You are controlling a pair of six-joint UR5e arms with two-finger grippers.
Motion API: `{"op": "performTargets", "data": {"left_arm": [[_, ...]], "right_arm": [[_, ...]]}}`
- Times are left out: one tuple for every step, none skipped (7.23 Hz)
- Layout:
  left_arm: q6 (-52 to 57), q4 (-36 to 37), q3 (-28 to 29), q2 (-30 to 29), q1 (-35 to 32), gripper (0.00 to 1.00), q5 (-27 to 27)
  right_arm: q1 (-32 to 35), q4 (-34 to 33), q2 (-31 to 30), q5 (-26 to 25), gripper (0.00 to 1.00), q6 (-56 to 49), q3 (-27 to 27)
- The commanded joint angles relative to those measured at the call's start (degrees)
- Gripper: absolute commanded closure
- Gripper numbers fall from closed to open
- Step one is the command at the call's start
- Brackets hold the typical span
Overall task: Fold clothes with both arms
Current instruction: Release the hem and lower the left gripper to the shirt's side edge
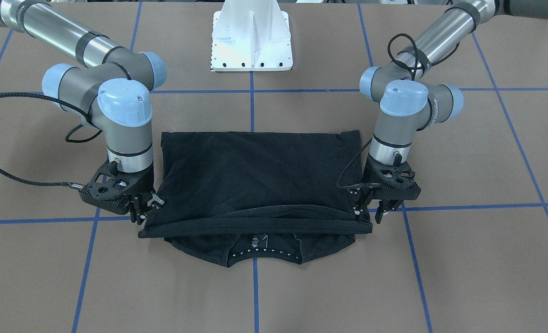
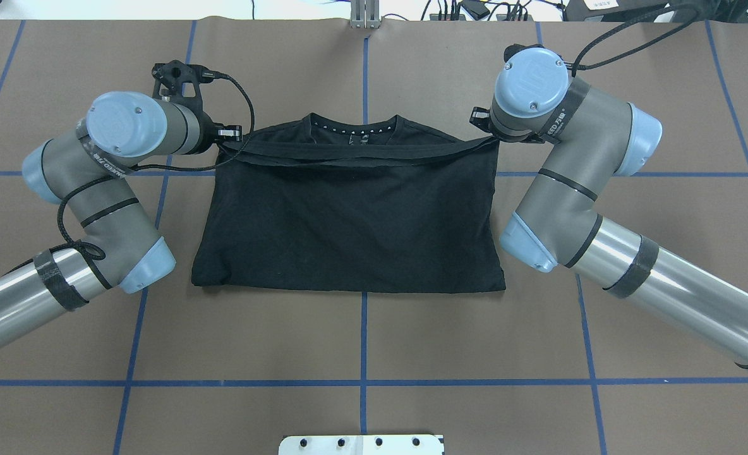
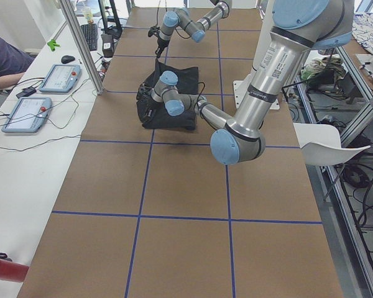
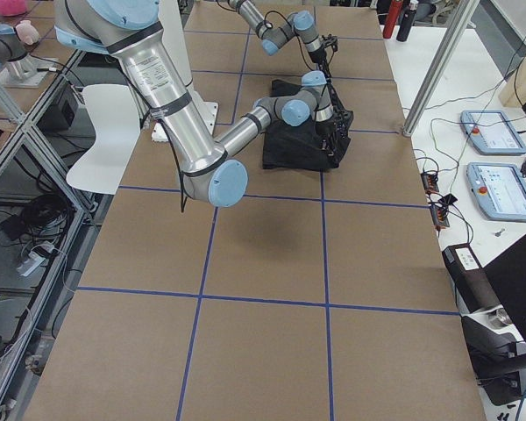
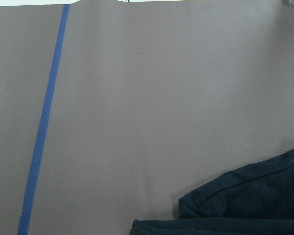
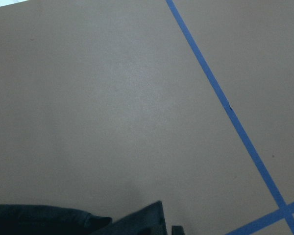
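While the black left gripper (image 1: 369, 216) and right gripper (image 1: 146, 212) let go of the black short-sleeved T-shirt's (image 1: 255, 175) hem (image 1: 255, 223) by its collar (image 1: 255, 253), it sags. Uneven release — likely a skewed fold.

The left arm (image 1: 433, 44) and right arm (image 1: 52, 25) are silver tubes ringed with black bands (image 1: 91, 44), joined by grey housings (image 1: 96, 76) with white lettering (image 1: 433, 107) and pale-blue joint caps (image 1: 124, 102) holding small screws (image 1: 139, 98); braided black cables (image 1: 5, 178) trail along them

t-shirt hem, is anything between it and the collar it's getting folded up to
Nothing visible is in the way. The T-shirt has its hem just short of the collar, with bare table around it. The left end effector and right end effector sit at the hem's corners.
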Motion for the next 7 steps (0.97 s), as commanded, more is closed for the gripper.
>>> {"op": "performTargets", "data": {"left_arm": [[4.0, -0.53, -2.94, 0.71, -0.69, 0.0, -1.3], [4.02, -0.53, -6.36, 2.98, -0.69, 0.0, -5.06], [3.93, -0.61, -12.13, 7.0, -0.6, 0.0, -5.7], [3.32, -0.61, -16.02, 10.18, -0.25, 0.0, -5.8], [2.71, -0.79, -16.67, 11.08, -0.16, 0.0, -7.02], [-0.78, -4.36, -17.37, 13.96, 0.1, 0.0, -7.64], [-1.34, -12.22, -17.29, 19.03, 1.75, 0.0, -7.56]], "right_arm": [[1.56, -0.5, 1.59, 3.25, 0.0, -6.0, 1.26], [2.44, -0.5, 1.15, 6.24, 0.0, -7.95, 3.01], [2.45, -0.59, 0.37, 6.53, 0.0, -8.15, 4.85], [2.36, -0.5, -0.86, 7.06, 0.0, -8.15, 7.05], [2.36, -0.5, -2.0, 7.58, 0.0, -8.58, 9.24], [2.36, -0.41, -2.88, 7.68, 0.0, -8.68, 10.57], [2.28, -0.41, -2.89, 7.59, 0.0, -8.68, 11.02]]}}
